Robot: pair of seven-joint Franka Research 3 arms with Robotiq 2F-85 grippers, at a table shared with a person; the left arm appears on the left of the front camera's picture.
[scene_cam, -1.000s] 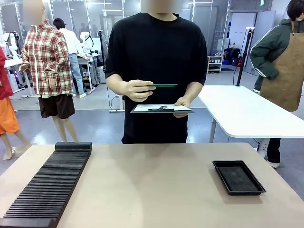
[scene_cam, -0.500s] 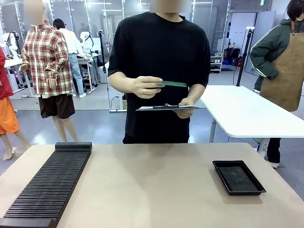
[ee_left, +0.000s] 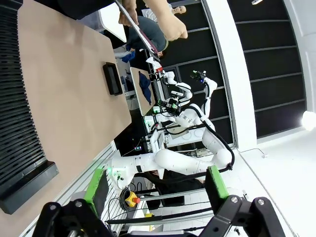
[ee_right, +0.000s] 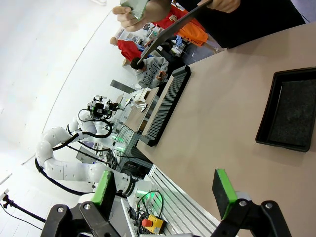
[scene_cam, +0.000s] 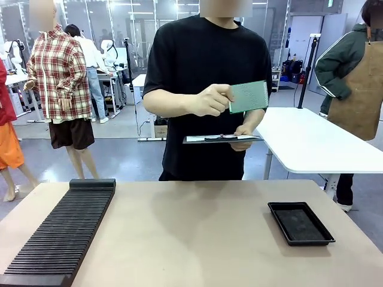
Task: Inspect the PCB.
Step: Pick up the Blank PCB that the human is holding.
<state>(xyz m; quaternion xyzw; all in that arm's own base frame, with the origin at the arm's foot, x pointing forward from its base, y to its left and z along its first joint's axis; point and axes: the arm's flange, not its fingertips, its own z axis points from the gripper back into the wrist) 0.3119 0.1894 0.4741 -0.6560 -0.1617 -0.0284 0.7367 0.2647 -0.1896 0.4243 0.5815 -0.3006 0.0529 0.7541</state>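
The PCB is a green board with a pale patterned face. The person at the far side holds it upright at chest height in one hand, its face turned toward me. Their other hand holds a clipboard flat just below it. In the right wrist view the PCB shows at the top edge above the clipboard. My left gripper is open and holds nothing, off the table's edge. My right gripper is also open and holds nothing, well short of the board.
A long black slotted rack lies along the table's left side. A shallow black tray sits at the right. The brown tabletop lies bare between them. A white table stands behind at the right, with a bystander beside it.
The person has lifted the PCB from lying flat and edge-on to standing upright with its face toward me. They have also shifted slightly right. Neither gripper changed.
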